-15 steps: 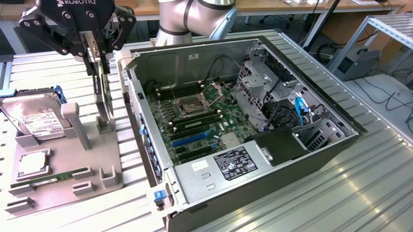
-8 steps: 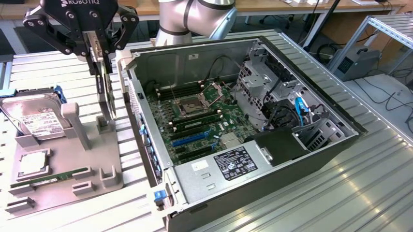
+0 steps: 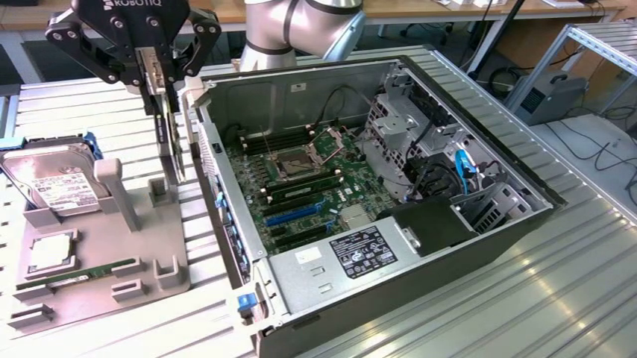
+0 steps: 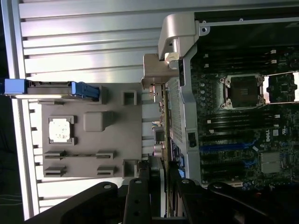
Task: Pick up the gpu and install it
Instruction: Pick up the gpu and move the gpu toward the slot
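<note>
The gpu hangs upright and edge-on from the tool. The tool's fingers are partly closed, clamping the card's upper edge from both sides. In the wrist view the silver bracket end is the end farthest from the tool.

Reading the exterior view as a clock face:

- The card sits at 10 o'clock, in the gap between the grey holder and the open computer case.
- Its lower edge is near one of the holder's slotted posts. Contact cannot be determined.
- The case's near side wall stands at 3 o'clock of the card, between it and the motherboard.
- The holder carries a hard drive at 9 o'clock.
- A processor and a memory stick lie at 8 o'clock.

Holder and case rest on the ribbed counter.
</note>
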Tool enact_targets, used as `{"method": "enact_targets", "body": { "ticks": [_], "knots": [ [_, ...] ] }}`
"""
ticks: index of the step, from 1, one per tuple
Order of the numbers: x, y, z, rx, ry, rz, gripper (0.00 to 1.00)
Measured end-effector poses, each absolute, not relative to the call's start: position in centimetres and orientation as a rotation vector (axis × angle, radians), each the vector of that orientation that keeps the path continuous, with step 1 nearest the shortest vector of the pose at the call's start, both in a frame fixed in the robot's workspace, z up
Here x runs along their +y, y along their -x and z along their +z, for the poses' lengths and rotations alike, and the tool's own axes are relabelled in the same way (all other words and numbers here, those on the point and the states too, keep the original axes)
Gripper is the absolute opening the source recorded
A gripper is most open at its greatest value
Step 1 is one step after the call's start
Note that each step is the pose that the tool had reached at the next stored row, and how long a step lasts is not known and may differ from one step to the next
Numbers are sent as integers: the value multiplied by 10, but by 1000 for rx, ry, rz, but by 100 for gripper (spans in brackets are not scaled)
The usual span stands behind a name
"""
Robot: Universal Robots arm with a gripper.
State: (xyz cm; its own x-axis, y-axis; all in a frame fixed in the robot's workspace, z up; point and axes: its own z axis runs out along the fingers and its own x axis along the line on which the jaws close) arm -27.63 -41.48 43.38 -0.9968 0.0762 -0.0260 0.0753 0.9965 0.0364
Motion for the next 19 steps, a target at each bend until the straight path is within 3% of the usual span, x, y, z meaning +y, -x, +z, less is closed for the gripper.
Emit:
{"method": "enact_targets", "body": {
  "ticks": [19],
  "knots": [
    [-415,262,434,3111,-118,54,27]
  ]
}}
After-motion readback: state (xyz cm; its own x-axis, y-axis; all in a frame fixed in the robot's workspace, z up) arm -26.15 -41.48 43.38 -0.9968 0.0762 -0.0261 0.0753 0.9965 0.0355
